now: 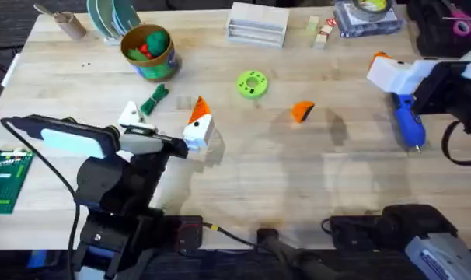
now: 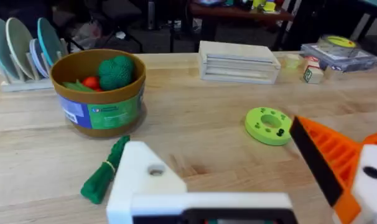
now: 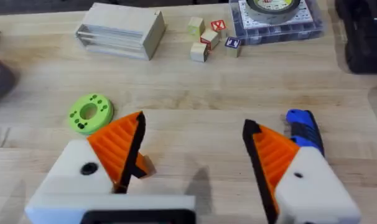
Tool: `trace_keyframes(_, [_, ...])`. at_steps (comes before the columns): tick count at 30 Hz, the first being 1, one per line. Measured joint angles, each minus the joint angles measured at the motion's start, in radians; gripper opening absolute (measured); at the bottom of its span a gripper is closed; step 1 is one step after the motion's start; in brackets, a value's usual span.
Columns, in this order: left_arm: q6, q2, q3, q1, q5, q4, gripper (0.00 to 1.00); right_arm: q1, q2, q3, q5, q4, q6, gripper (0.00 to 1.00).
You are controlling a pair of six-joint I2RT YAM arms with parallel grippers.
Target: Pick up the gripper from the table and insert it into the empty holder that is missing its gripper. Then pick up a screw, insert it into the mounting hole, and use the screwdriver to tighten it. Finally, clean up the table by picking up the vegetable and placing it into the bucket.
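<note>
The orange ribbed gripper (image 1: pixel 301 111) lies alone on the table (image 1: pixel 251 171), right of centre. My left gripper (image 1: pixel 165 117) (image 2: pixel 226 155) is open low over the table. One finger is a bare white holder (image 1: pixel 130 115) (image 2: pixel 145 180); the other carries an orange pad (image 2: pixel 325 155). The dark green vegetable (image 1: pixel 154 99) (image 2: pixel 104 171) lies just past the holder. Behind it stands the bucket (image 1: pixel 148 50) (image 2: pixel 101 93), with toy food inside. My right gripper (image 1: pixel 387 66) (image 3: pixel 191 134) is open at the far right, both pads orange, beside the blue screwdriver (image 1: pixel 406 120) (image 3: pixel 303 127).
A lime-green disc (image 1: pixel 252 84) (image 2: pixel 268 126) (image 3: pixel 89 113) lies mid-table. Along the far edge stand a plate rack (image 1: pixel 111 19), a brown cup (image 1: pixel 64 23), a wooden block (image 1: pixel 257 23), small cubes (image 1: pixel 321 35) and a clear box (image 1: pixel 364 17). A green board (image 1: pixel 2 179) sits front left.
</note>
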Motion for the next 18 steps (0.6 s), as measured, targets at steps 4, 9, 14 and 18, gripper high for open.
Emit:
trace_keyframes(4, [0.000, 0.000, 0.000, 0.000, 0.023, 0.002, 0.992, 0.000, 0.000, 0.000, 0.000, 0.000, 0.000, 0.991])
trace_keyframes(9, [0.000, 0.000, 0.000, 0.000, 0.100, 0.010, 0.993, 0.000, 0.000, 0.000, 0.000, 0.000, 0.000, 0.992])
trace_keyframes(14, [0.000, 0.000, 0.000, 0.000, 0.227, 0.020, 0.993, 0.000, 0.000, 0.000, 0.000, 0.000, 0.000, 0.994])
trace_keyframes(18, [0.000, 0.000, 0.000, 0.000, 0.344, 0.025, 0.993, 0.000, 0.000, 0.000, 0.000, 0.000, 0.000, 0.993])
